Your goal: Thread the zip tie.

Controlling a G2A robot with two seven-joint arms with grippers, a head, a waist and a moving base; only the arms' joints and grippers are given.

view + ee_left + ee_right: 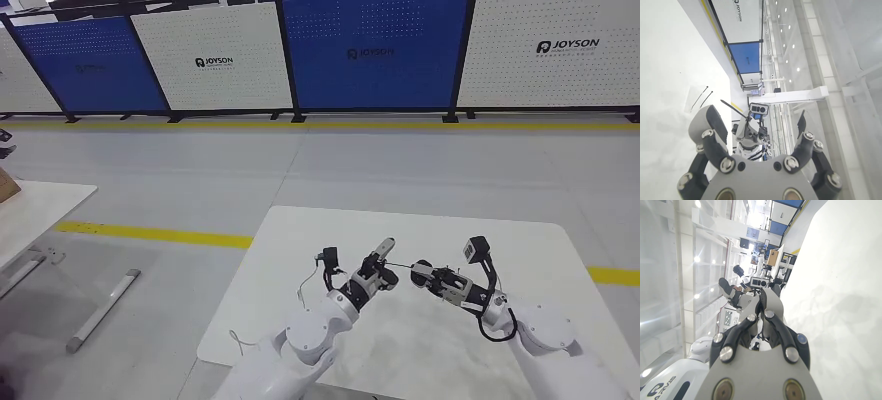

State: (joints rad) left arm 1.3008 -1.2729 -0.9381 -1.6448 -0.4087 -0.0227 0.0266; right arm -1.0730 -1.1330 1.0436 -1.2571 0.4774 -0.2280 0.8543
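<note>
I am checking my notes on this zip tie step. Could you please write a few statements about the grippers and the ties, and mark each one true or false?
1. The left gripper is open and holds nothing. True.
2. Three spare ties lie on the white surface. False: two spare zip ties lie on the table, side by side.
3. The right gripper is shut on a black zip tie. True.
4. The held tie lies flat beside the spare ones. False: it is clamped in the right gripper and sticks out of it toward the left gripper.
</note>
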